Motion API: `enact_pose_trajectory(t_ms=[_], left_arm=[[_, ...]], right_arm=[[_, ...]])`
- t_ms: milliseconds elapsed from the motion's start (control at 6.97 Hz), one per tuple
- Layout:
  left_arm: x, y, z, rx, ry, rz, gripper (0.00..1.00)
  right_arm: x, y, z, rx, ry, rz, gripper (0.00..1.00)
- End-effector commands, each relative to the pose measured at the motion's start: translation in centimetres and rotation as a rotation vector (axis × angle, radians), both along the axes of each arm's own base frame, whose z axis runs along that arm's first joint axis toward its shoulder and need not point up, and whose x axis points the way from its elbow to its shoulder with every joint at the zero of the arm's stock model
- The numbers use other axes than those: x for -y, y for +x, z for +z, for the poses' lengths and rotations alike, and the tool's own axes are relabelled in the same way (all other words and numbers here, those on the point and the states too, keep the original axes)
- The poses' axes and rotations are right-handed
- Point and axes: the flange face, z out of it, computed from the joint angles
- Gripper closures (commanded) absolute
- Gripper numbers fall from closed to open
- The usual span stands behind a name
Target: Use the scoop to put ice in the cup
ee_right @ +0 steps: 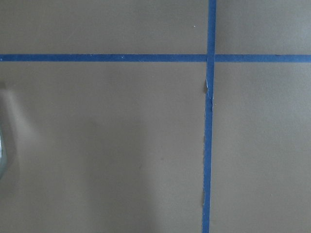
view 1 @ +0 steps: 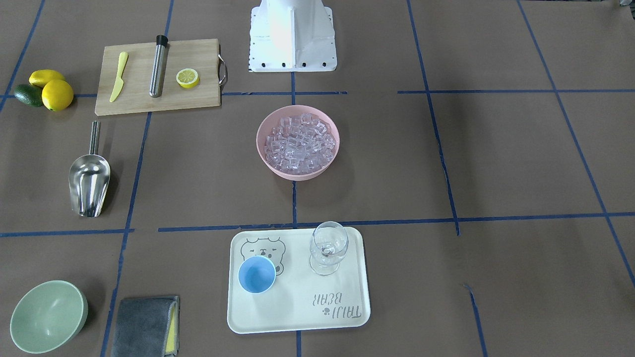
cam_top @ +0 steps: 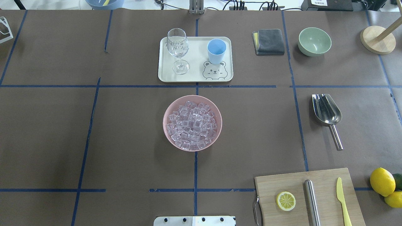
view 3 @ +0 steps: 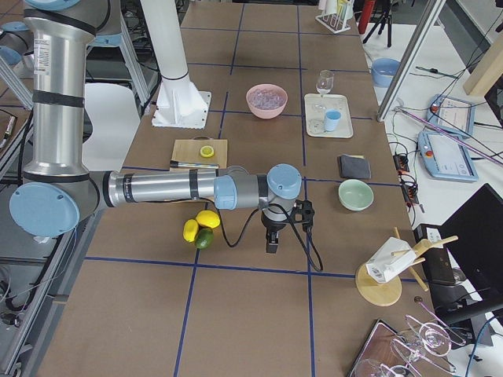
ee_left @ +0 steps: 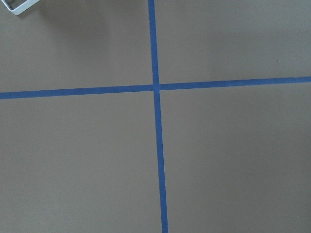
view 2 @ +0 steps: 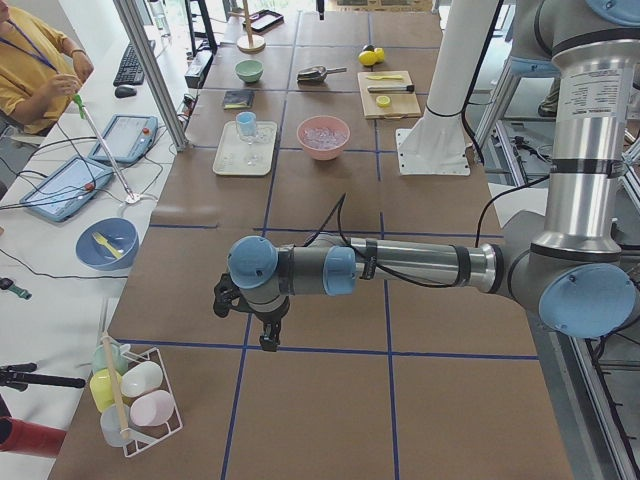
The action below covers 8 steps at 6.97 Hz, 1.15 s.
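The ice [cam_top: 192, 124] is a heap of clear cubes in a pink bowl [cam_top: 167, 108] at the table's middle. A light-blue cup [cam_top: 216, 50] stands upright on a cream tray [cam_top: 196, 77] beyond the bowl, beside a wine glass [cam_top: 178, 47]. Off to the robot's right, the steel scoop [cam_top: 326, 110] lies flat on the table, handle toward the robot. The left gripper [view 2: 268, 340] hangs over bare table far out to the robot's left. The right gripper [view 3: 272, 243] hangs past the lemons at the right end. Only the side views show them, and both are open.
A cutting board [cam_top: 326, 179] carries a lemon half [cam_top: 285, 201], a steel cylinder [cam_top: 312, 201] and a yellow knife [cam_top: 343, 201]. Lemons [cam_top: 382, 182] lie beside it. A green bowl [cam_top: 314, 40] and a grey cloth [cam_top: 268, 41] sit right of the tray. A person [view 2: 35, 70] sits at the side bench.
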Motion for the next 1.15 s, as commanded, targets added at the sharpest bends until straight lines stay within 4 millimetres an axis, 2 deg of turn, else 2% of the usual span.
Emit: enact_pose_trajectory(t_ms=[0,574,717,861,1004], left_arm=[[0.2,0.1,-0.5,0.001,0.026,0.004,0.00],[0.1,0.2,-1.0,0.001,0.076,0.012,0.00],[0.1,0.2,-0.9,0.001,0.079,0.011,0.00],[0.0,0.2,-0.8,0.001,0.076,0.011,0.00],[0.0,0.2,-0.7,-0.001,0.073,0.009,0.00]], right_arm=[[0.3,-0.5,-0.3,0.001,0.008,-0.011,0.00],[0.6,-1.3,-0.9,0.005,0.032,-0.024,0.00],[0.9,-2.6,-1.5,0.010,0.048,-0.052,0.00],[1.0,-5.8,-2.6,0.026,0.136,-0.119,0.00],[0.6,-7.3,-3.0,0.051,0.226,-0.149,0.00]])
